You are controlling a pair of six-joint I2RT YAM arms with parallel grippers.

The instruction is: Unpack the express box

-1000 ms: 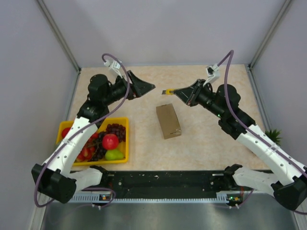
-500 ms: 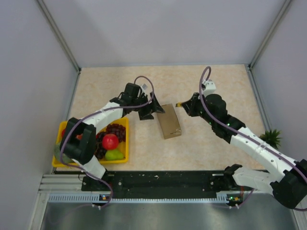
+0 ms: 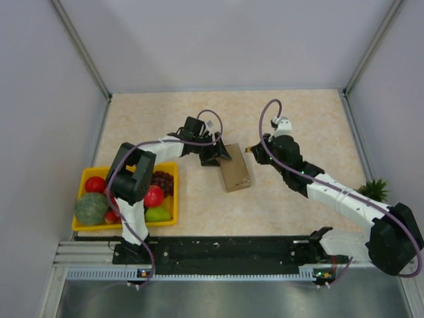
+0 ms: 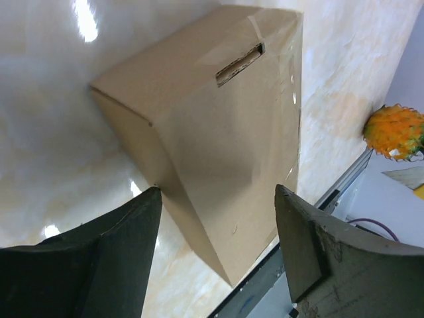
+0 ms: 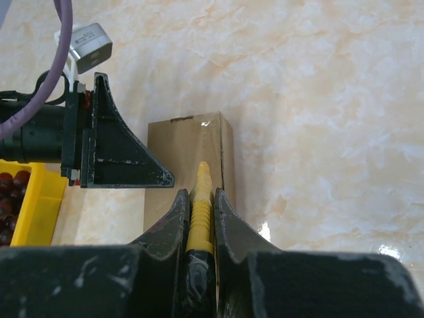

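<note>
Mid-table, holding left gripper point(image 4: 217, 195), jaws apart, at closed box point(image 3: 234, 169) far corner; clamping yellow cutter point(image 5: 202, 175) in right gripper point(image 5: 199, 193) beside far edge. Judging box light, stiff, tape-slick; bracing across side walls.

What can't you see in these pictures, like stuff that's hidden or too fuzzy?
1. Inside of the express box: in every view, its closed cardboard hides it.
2. The box's far-left corner: in the top view, the left gripper covers it.
3. Yellow tool: in the right wrist view, the right gripper hides its lower part, so what it is remains unclear.
4. Orange spiky thing: in the left wrist view, blurred.
</note>
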